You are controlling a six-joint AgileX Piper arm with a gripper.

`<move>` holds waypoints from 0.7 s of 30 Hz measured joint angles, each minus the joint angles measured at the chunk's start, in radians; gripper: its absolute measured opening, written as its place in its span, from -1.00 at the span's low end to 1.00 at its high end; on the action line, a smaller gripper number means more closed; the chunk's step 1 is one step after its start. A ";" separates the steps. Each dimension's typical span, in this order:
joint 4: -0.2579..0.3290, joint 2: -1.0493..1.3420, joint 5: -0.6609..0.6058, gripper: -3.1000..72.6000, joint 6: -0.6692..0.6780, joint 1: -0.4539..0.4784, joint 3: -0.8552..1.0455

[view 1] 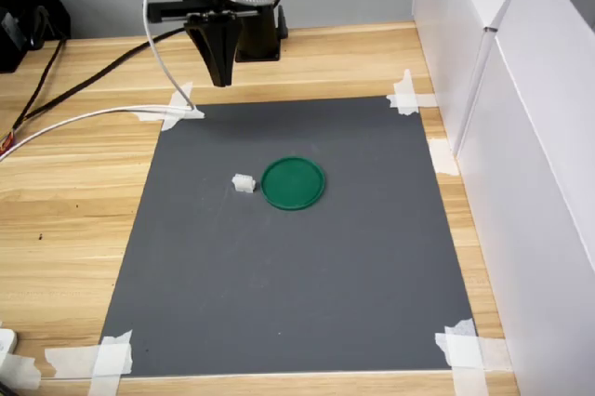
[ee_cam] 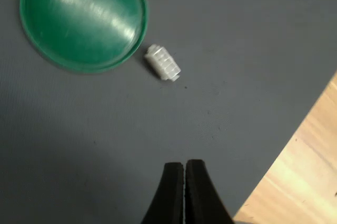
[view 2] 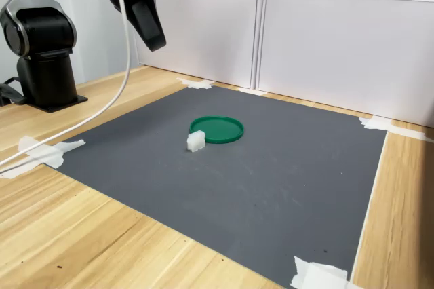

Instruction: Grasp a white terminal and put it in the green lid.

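Observation:
A small white terminal lies on the dark grey mat, just beside the rim of the green lid, apart from it by a narrow gap. The lid is flat and has nothing in it. My gripper hangs high above the mat's far edge in the first exterior view, well away from both things. Its black fingers are pressed together and hold nothing.
The grey mat is taped at its corners to a wooden table. White boxes wall off the first exterior view's right side. A white cable runs from the arm across the table. The arm's black base stands at the second exterior view's left.

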State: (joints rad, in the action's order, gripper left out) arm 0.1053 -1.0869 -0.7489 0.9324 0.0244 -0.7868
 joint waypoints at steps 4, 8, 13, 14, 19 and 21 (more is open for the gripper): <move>-0.001 -0.073 -0.062 -0.96 0.128 0.000 -0.062; -0.003 -0.131 -0.141 -0.96 0.269 0.002 -0.119; -0.003 -0.198 -0.181 -0.94 0.413 0.019 -0.179; -0.003 -0.210 -0.180 -0.92 0.433 0.020 -0.187; -0.023 -0.265 -0.173 -0.59 0.427 0.025 -0.201; -0.029 -0.286 -0.169 -0.36 0.405 0.025 -0.201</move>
State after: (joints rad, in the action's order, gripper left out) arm 0.0761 -1.3727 -0.9174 1.3371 0.0491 -0.9879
